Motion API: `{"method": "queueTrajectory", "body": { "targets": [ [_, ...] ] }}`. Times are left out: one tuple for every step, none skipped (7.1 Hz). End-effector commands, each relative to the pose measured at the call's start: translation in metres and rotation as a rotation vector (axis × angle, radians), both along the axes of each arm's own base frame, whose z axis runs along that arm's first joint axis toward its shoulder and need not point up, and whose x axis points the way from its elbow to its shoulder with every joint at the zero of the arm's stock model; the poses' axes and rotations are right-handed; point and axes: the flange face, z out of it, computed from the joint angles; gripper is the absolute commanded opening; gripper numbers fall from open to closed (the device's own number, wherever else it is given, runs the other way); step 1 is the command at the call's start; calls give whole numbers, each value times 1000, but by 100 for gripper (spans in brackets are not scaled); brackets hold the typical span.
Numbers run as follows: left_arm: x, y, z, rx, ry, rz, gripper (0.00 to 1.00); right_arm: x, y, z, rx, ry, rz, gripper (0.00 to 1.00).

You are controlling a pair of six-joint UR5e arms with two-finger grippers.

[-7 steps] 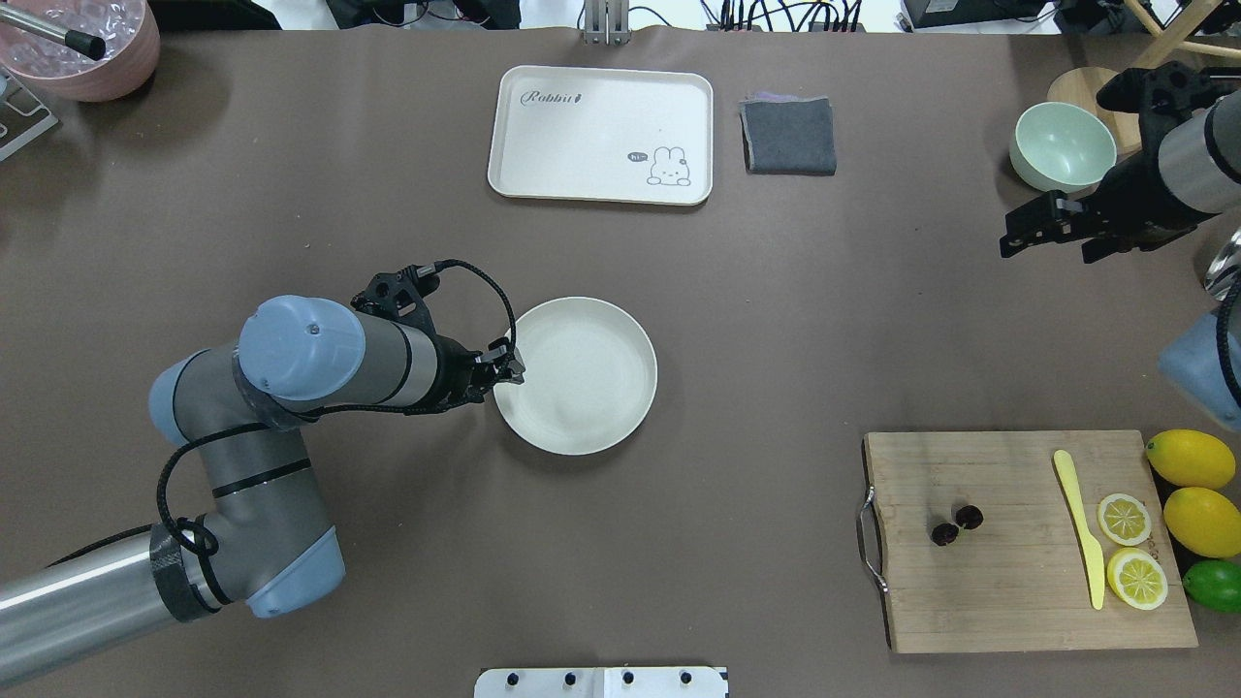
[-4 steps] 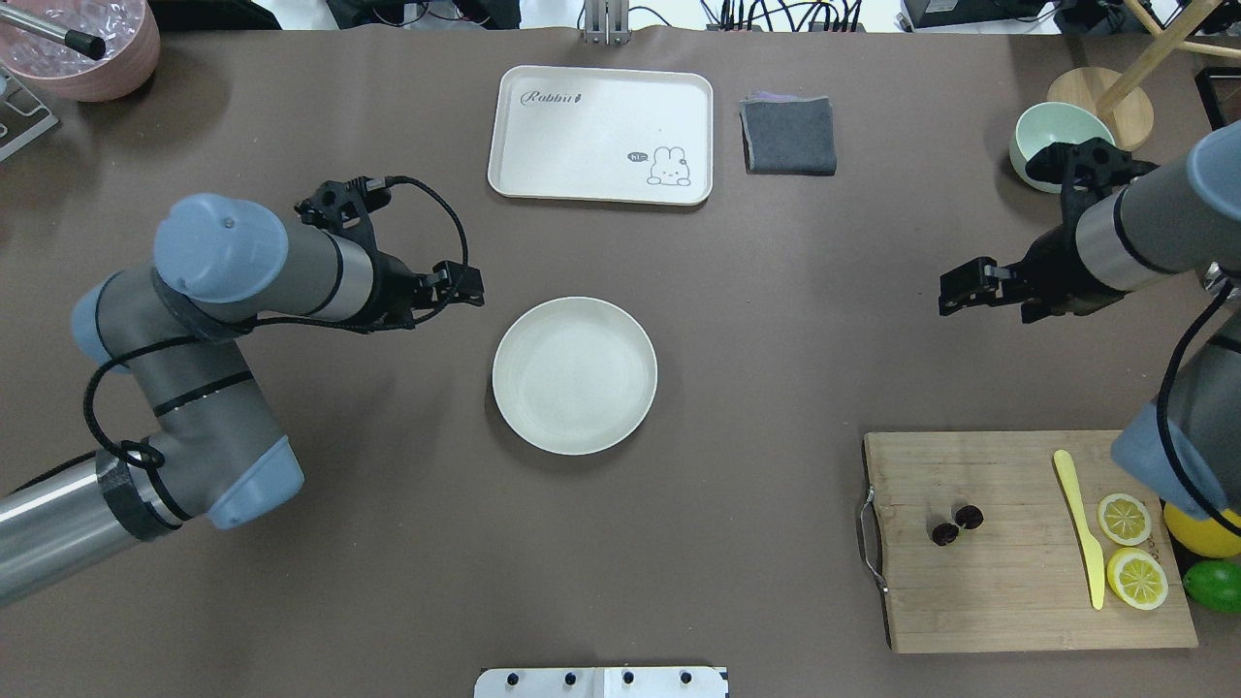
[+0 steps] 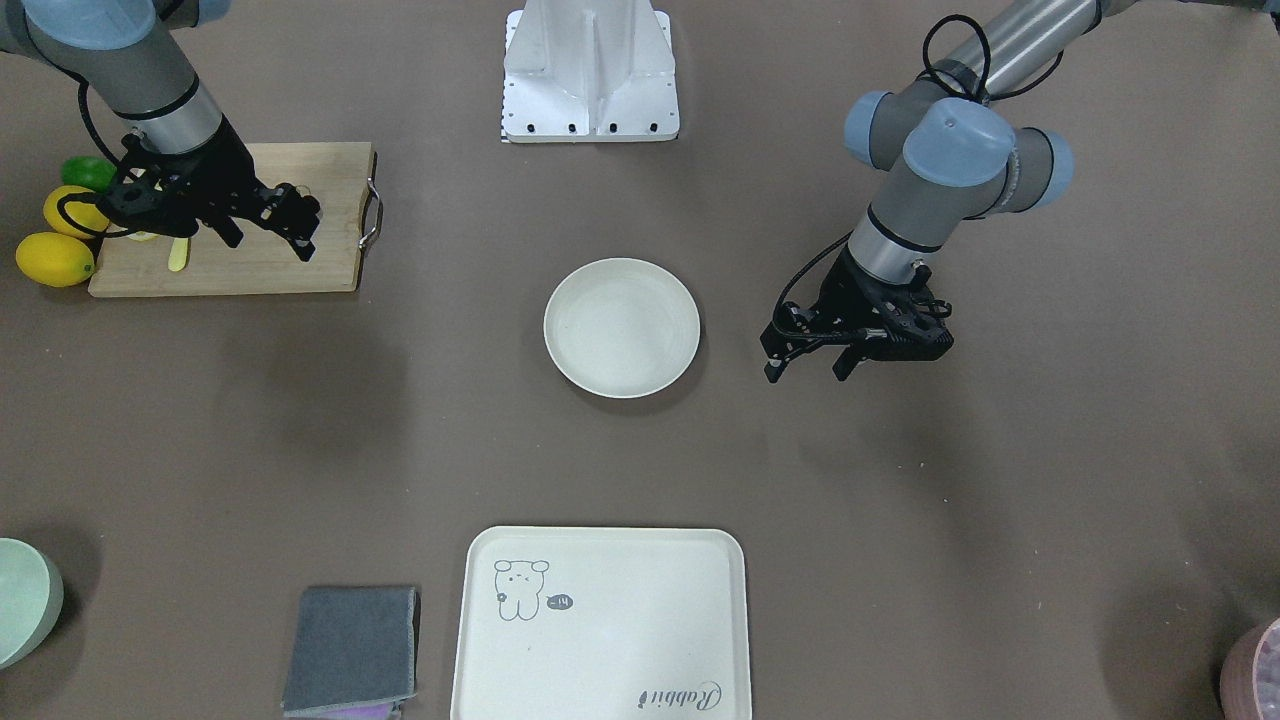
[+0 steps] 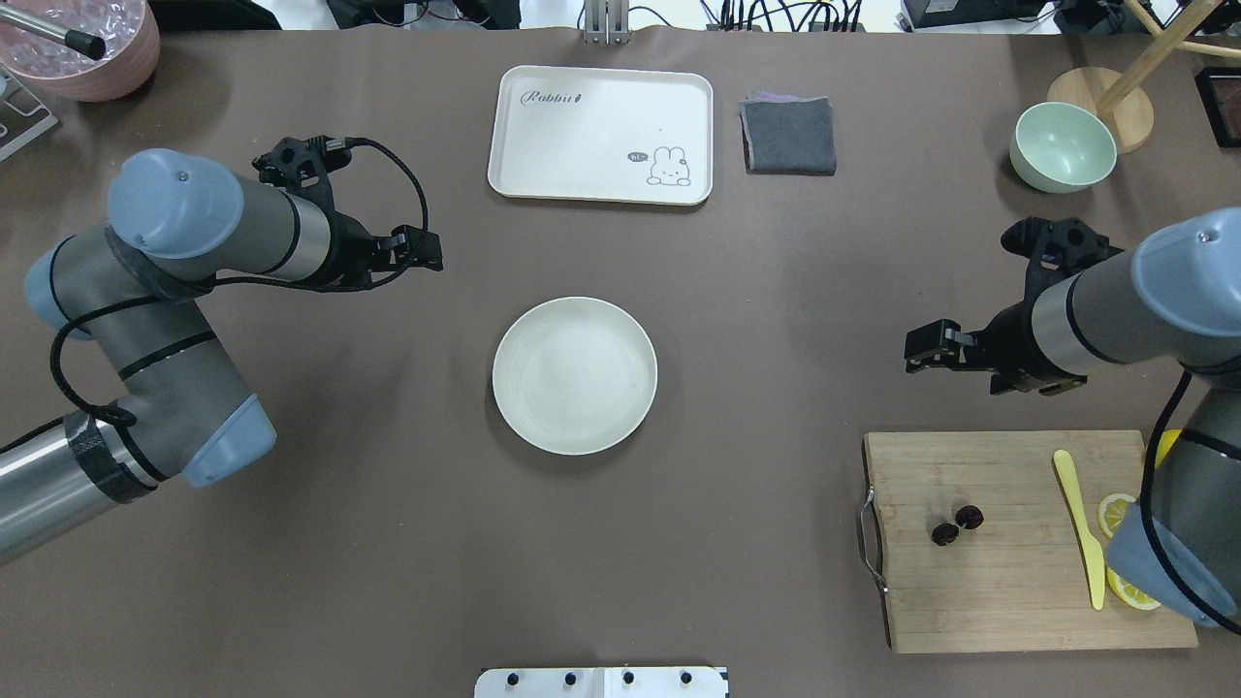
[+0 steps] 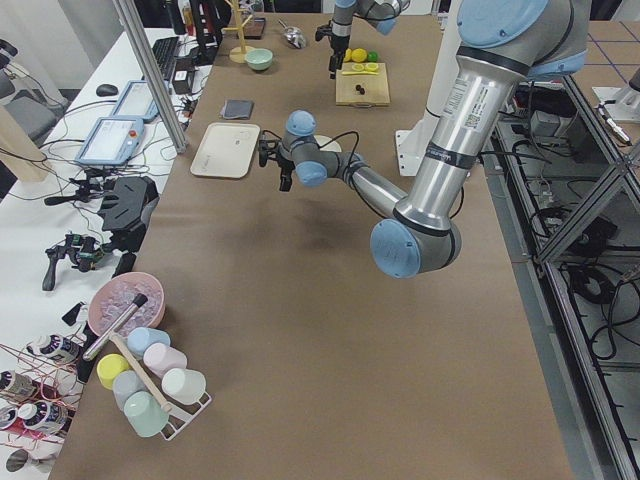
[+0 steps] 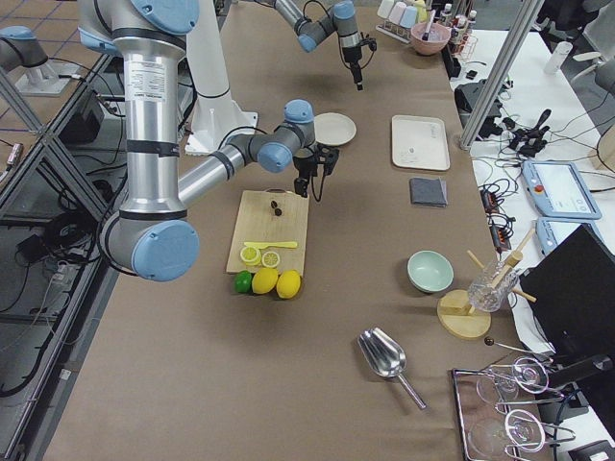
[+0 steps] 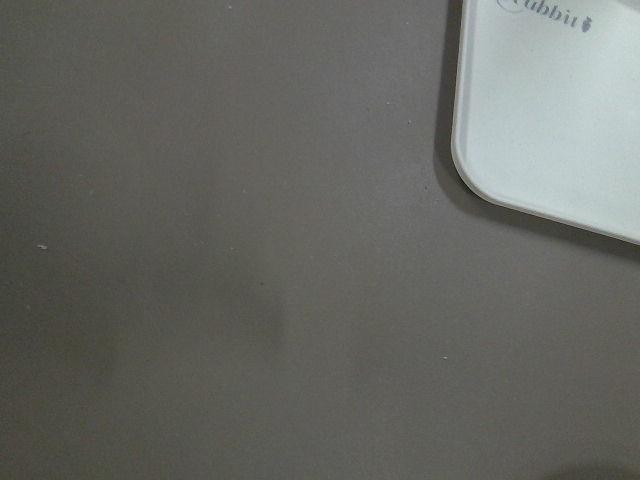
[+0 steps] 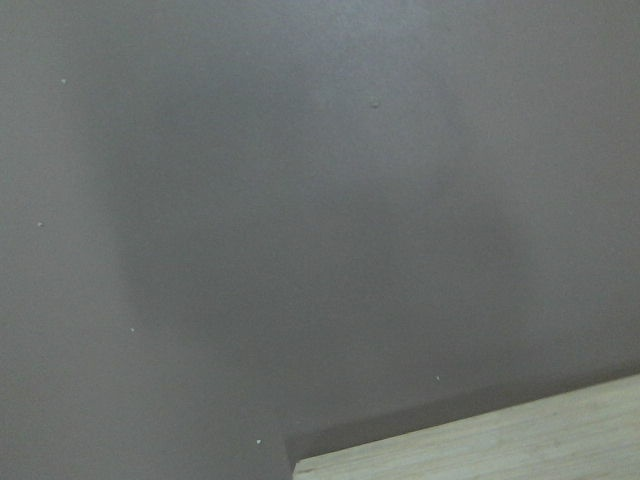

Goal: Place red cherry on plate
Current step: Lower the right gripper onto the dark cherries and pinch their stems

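Note:
The red cherry (image 4: 957, 525), a tiny dark pair, lies on the wooden cutting board (image 4: 1008, 601) at the front right. The cream-white plate (image 4: 575, 375) sits empty at the table's middle. My right gripper (image 4: 955, 373) hovers open just behind the board's back edge, apart from the cherry, with nothing between its fingers. My left gripper (image 4: 422, 254) stands open and empty, behind and to the left of the plate. In the front-facing view the right gripper (image 3: 268, 245) hides the cherry, and the left gripper (image 3: 805, 372) is beside the plate (image 3: 622, 327).
A cream tray with a drawn animal (image 4: 601, 134) and a folded grey cloth (image 4: 789, 135) lie at the back. A mint bowl (image 4: 1063, 146) stands back right. A yellow knife (image 4: 1081, 528) and lemon slices (image 4: 1125, 509) share the board.
My left gripper has drawn away from the plate's left rim, back and to the left. My right arm has swung from beside the mint bowl toward the cutting board.

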Motion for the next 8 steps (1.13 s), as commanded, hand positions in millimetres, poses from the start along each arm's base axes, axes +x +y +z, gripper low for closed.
{"method": "queueTrajectory", "body": {
  "targets": [
    [0, -1, 2, 4, -10, 1, 98, -18, 51, 20, -70, 57, 25, 100],
    [0, -2, 2, 4, -9, -1, 98, -16, 69, 18, -91, 59, 19, 100],
    [0, -2, 2, 8, -13, -8, 98, -24, 81, 25, -97, 83, 38, 99],
    [1, -1, 2, 10, -14, -8, 98, -28, 86, 22, -101, 76, 40, 93],
    [1, -2, 2, 10, -16, -10, 98, -30, 87, 20, -99, 72, 37, 61],
    [2, -1, 1, 9, -14, -7, 98, -32, 87, 25, -96, 84, 41, 49],
    [4, 0, -2, 12, -10, -4, 98, -34, 87, 27, -86, 92, 46, 49],
    [4, 0, -1, 11, -11, -4, 98, -38, 91, 27, -81, 95, 41, 38]
  ]
}}
